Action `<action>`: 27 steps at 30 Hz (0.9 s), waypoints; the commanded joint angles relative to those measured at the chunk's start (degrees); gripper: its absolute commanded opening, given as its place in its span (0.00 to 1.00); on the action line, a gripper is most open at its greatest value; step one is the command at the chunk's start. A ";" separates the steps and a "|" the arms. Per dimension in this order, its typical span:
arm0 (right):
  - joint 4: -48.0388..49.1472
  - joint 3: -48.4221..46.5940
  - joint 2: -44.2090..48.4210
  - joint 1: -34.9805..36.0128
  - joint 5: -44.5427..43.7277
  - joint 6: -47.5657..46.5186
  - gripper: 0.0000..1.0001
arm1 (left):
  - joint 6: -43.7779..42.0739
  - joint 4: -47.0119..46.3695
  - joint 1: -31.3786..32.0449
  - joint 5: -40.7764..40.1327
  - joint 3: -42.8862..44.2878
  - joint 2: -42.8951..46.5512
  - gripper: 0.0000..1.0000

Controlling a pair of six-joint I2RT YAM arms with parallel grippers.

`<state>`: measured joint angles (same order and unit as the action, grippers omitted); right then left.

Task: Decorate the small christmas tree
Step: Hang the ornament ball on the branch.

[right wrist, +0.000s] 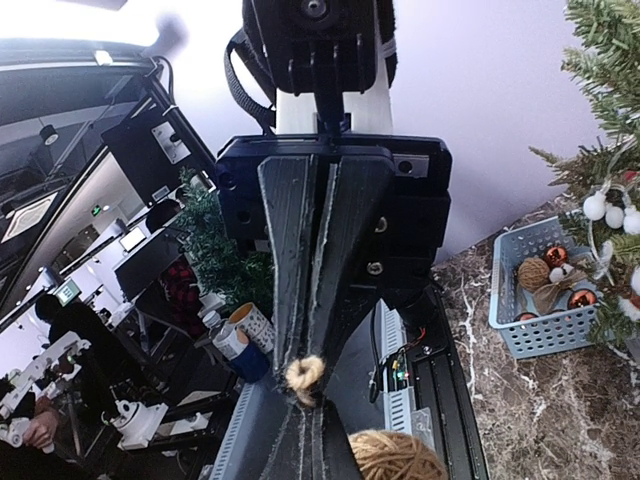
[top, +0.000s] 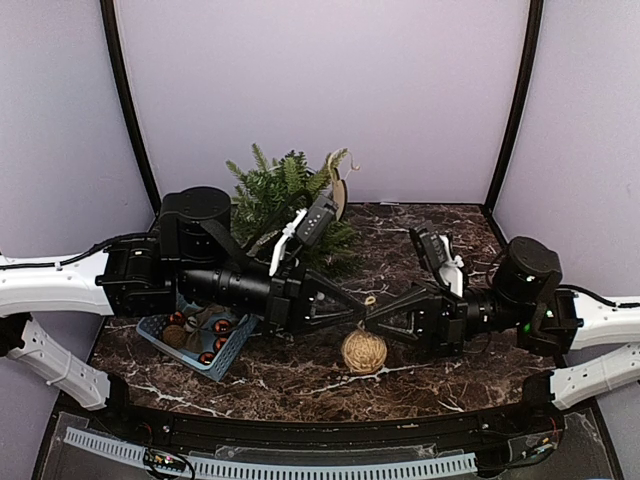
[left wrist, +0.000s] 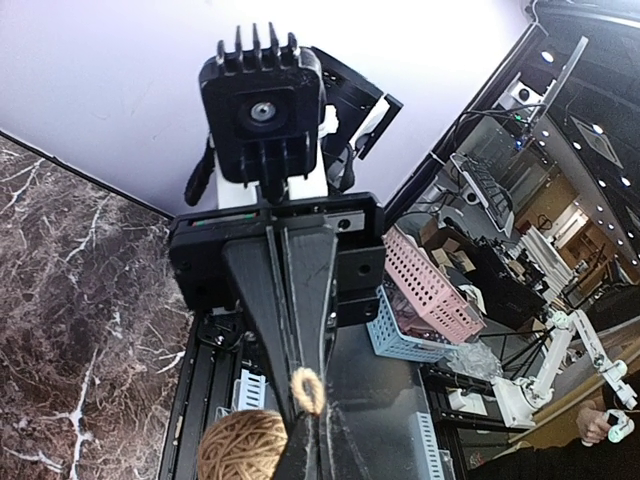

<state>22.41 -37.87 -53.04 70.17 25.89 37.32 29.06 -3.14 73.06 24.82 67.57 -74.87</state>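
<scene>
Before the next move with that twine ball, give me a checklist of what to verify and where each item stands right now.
1. Left gripper shut on the loop: ok.
2. Right gripper shut on the same loop: ok, the two sets of tips meet nose to nose.
3. Ball clear of the table: cannot tell from these views.
4. Open way from ball to tree: not ok, the left arm lies between them.
5. Tree standing upright: ok, though its base is hidden.
6. Basket out of the way: ok, it sits off to the left side.
</scene>
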 commanded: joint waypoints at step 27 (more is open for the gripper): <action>-8.73 -3.88 1.19 0.37 -35.60 -5.58 0.00 | -1.31 12.87 0.02 -21.34 3.37 1.24 0.00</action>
<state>12.69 -39.22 -50.54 70.24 -2.79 33.01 28.05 6.24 73.06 9.30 68.05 -73.52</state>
